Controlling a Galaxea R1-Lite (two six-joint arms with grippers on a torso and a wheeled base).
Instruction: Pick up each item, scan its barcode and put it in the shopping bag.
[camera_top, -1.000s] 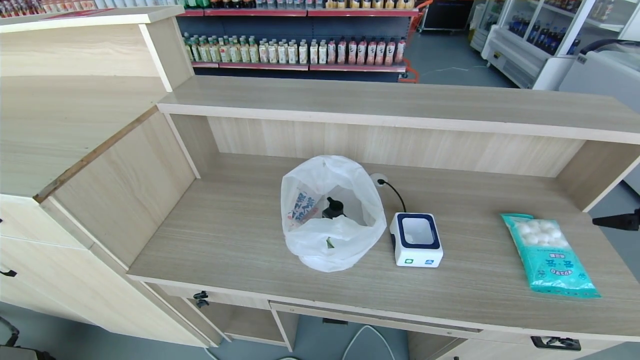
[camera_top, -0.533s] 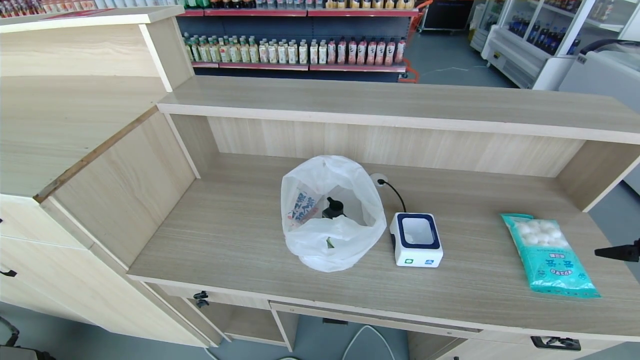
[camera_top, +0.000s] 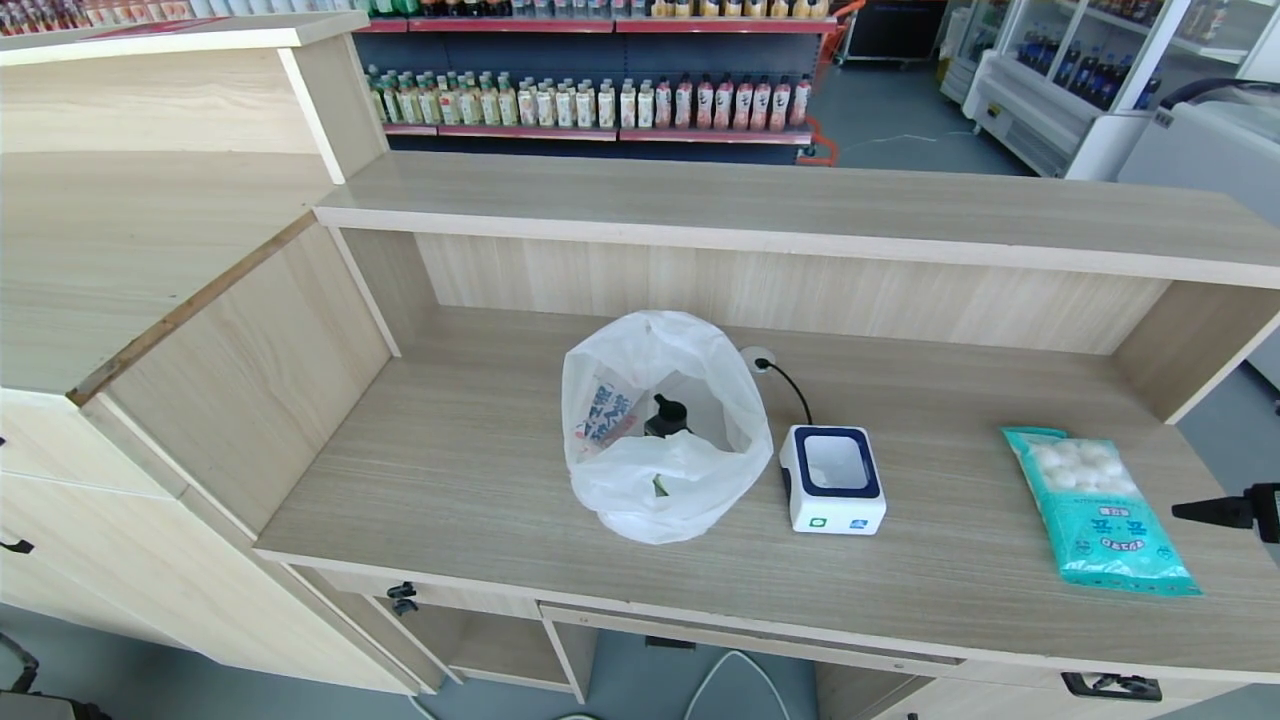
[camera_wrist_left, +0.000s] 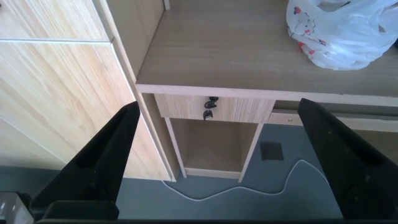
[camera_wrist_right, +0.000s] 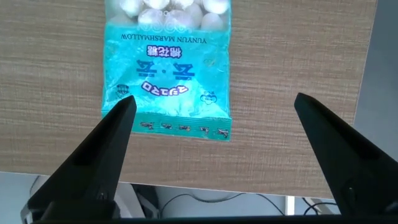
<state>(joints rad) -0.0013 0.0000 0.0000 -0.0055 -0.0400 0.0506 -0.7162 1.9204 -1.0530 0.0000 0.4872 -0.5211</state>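
Next step: picking up the marshmallow bag (camera_wrist_right: 166, 74), which lay flat on the counter (camera_top: 480, 470) below the right gripper (camera_wrist_right: 214, 102).
Advice: it looked wisest to come straight down and pinch the flat sealed end nearest the fingers; the puffy filled part would probably slip.
Right gripper: spread wide, empty, touching nothing.
Left gripper (camera_wrist_left: 219, 104): also spread and empty, with the shopping bag (camera_wrist_left: 341, 31) well ahead of it.

Wooden checkout counter (camera_top: 480, 480), light grain, with raised back ledge (camera_top: 800, 205). Tall side cabinet (camera_top: 120, 250) adjoining on the left. Drawer (camera_wrist_left: 242, 109) under the counter edge, keys (camera_wrist_left: 210, 111) hanging in the lock. Behind: bottle shelves (camera_top: 600, 100), 2 rows; glass-door coolers (camera_top: 1060, 70).
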